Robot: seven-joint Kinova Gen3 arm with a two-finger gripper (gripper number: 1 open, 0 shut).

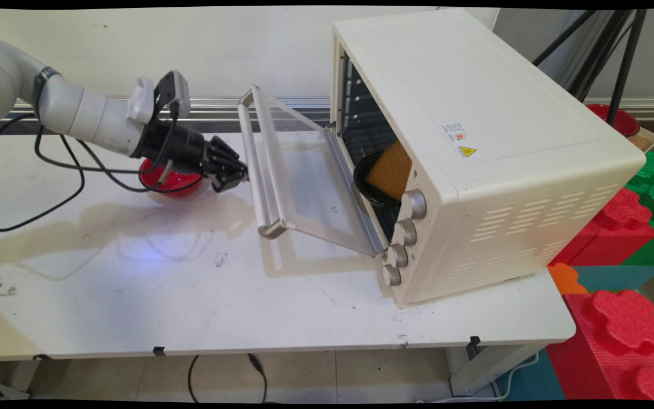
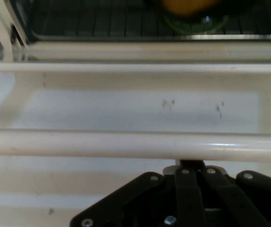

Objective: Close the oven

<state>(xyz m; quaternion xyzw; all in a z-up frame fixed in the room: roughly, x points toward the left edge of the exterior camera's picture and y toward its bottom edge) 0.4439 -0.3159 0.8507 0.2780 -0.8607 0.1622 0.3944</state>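
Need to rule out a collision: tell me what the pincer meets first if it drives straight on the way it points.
Probably the oven door's handle bar, lying right across the pincer; past it, the glass door.

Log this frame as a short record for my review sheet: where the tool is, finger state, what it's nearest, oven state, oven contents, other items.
tool position: tool just left of the oven door handle, at its height
fingers: look closed together in the hand view, tips at the handle bar
nearest thing: the handle; contact cannot be confirmed
oven: cream toaster oven, glass door hanging partly open, four knobs on the front
contents: black bowl holding an orange-brown sponge-like slab
others: red bowl behind the tool on the white table
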